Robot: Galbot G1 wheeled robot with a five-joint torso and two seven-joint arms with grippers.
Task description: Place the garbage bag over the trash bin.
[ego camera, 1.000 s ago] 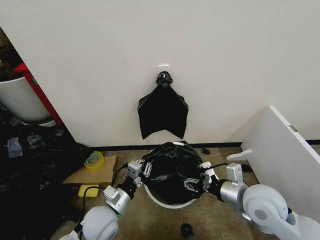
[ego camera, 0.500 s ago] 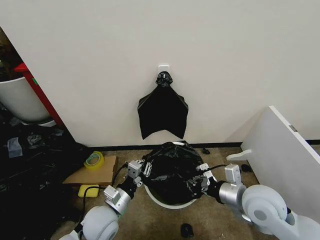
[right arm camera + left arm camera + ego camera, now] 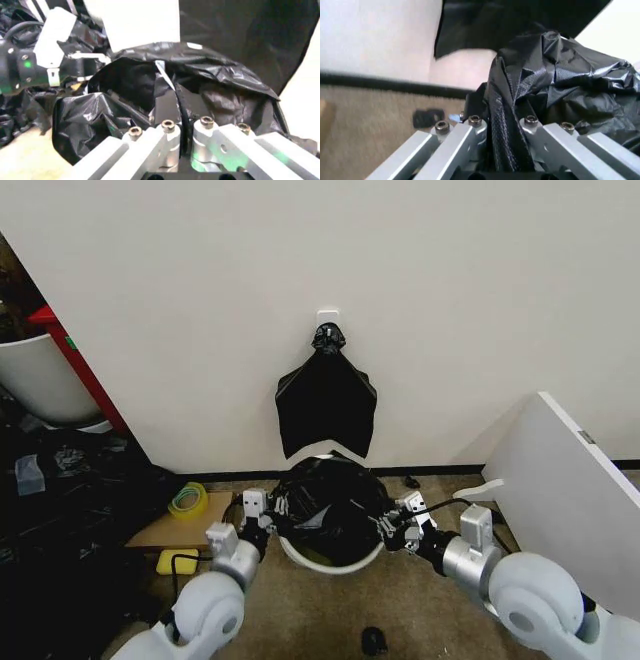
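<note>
The garbage bag (image 3: 328,502) is a glossy, crinkled black sack bunched over the top of the trash bin (image 3: 330,563), whose cream-white rim shows below it. My left gripper (image 3: 267,517) is shut on the bag's left edge, and a fold of black film (image 3: 507,123) runs between its fingers. My right gripper (image 3: 391,530) is shut on the bag's right edge, with thin black plastic (image 3: 181,108) pinched between its fingers. From the right wrist the bag's mouth (image 3: 135,82) gapes open, with my left gripper (image 3: 80,57) at its far side. Most of the bin's inside is hidden.
A flat triangular bunch of black bags (image 3: 325,408) hangs from a wall hook right behind the bin. A white board (image 3: 560,490) leans at the right. A cardboard piece with a tape roll (image 3: 187,501) and a yellow sponge (image 3: 176,561) lie at the left, near dark clutter.
My right gripper has moved up and my left gripper down, and the bag has shifted toward the wall, away from me. More of the bin's front rim shows below it.
</note>
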